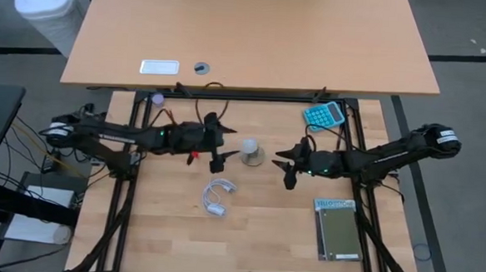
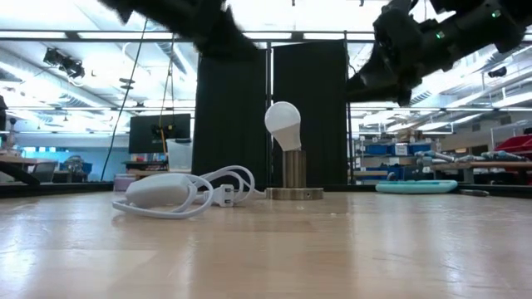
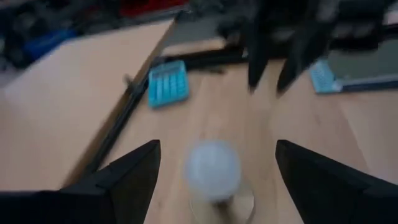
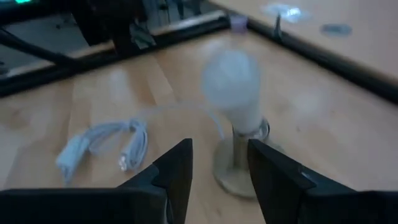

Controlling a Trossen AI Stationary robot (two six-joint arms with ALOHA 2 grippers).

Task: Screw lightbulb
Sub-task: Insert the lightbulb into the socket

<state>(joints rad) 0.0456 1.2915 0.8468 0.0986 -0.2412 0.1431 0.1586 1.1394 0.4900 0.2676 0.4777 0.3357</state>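
Observation:
The white lightbulb [image 2: 283, 124] sits tilted, with its base in the upright metal socket post [image 2: 293, 169] on a round disc [image 1: 253, 157] at the table's middle. It also shows in the high view [image 1: 250, 145]. My left gripper [image 1: 223, 143] is open just to the left of the bulb. In the left wrist view the bulb [image 3: 213, 169] lies ahead between its wide-spread fingers, apart from them. My right gripper [image 1: 286, 165] is open to the right of the bulb, above the table. In the right wrist view the bulb [image 4: 231, 81] is ahead of its fingers.
A coiled white cable [image 1: 217, 195] lies near the socket, toward the near edge. A teal calculator [image 1: 324, 115] lies at the far right, and a dark notebook [image 1: 338, 228] at the near right. A second desk [image 1: 256, 37] stands beyond the far edge.

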